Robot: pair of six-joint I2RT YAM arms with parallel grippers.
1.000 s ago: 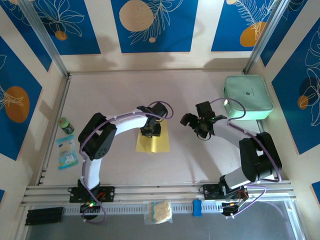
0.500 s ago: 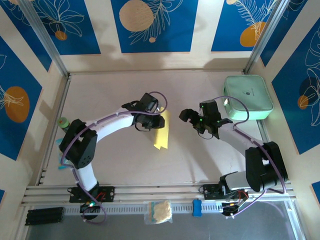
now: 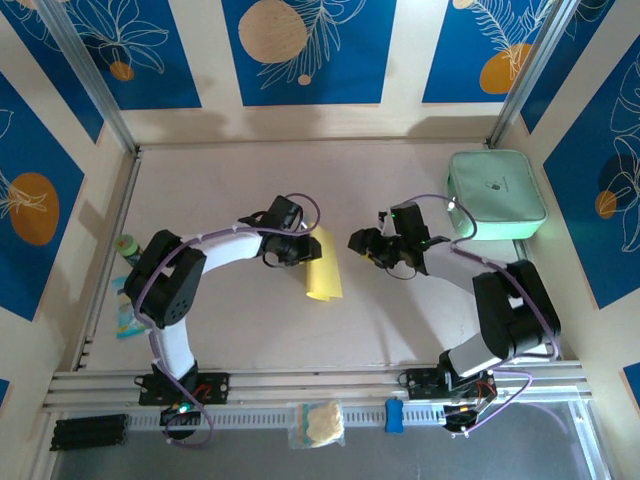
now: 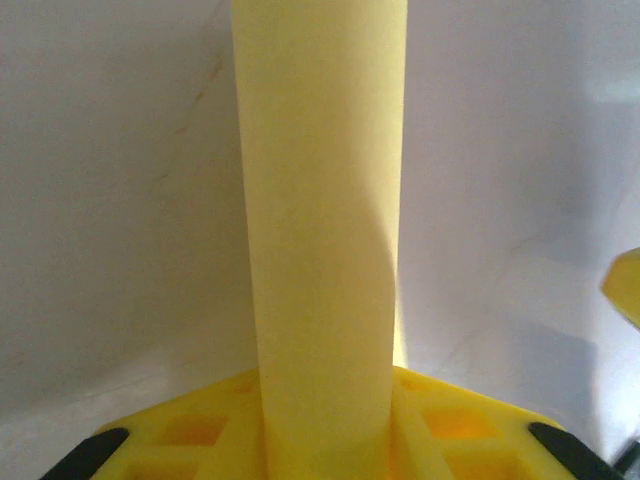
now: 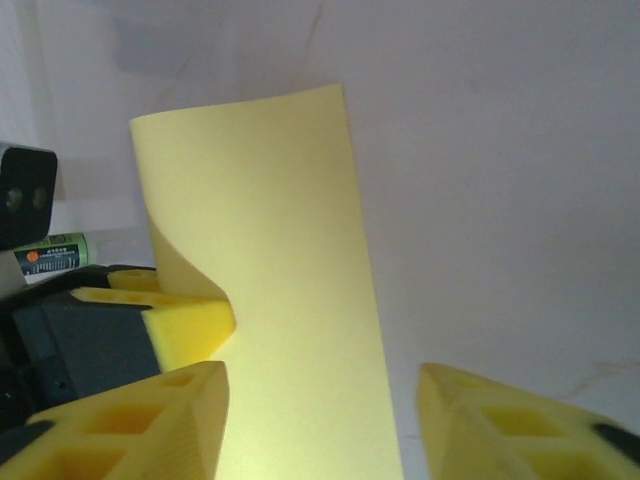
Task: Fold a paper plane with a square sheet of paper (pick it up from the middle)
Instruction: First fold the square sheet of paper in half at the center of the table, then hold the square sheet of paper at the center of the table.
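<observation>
Paper is the whole matter at this moment: the square sheet of paper [image 3: 323, 268] is plain bright yellow, bent into a loose curl rather than lying flat, and shows no crease, nose or wings. It stands lifted off the table [image 3: 220, 190] near the middle, between the two arms, with its lower edge hanging toward the near side.

Several containers are in sight. A mint-green case [image 3: 497, 195] sits at the far right corner of the table, closed, so its contents cannot be told. A clear bag [image 3: 318, 423] lies on the near rail with a lumpy cream wad inside it.

The left gripper [image 3: 300, 247] has its fingers part shut on the sheet's left edge. In the right wrist view one of its yellow fingers [image 5: 190, 325] pinches the paper, which curls around it. In the left wrist view the sheet rises straight up from between the pads.

The right gripper [image 3: 358, 241] sits just beside the sheet's right side. Its fingers [image 5: 150, 420] stand apart with the paper showing between them, and they grip nothing. Whether either pad brushes the sheet cannot be told.
</observation>
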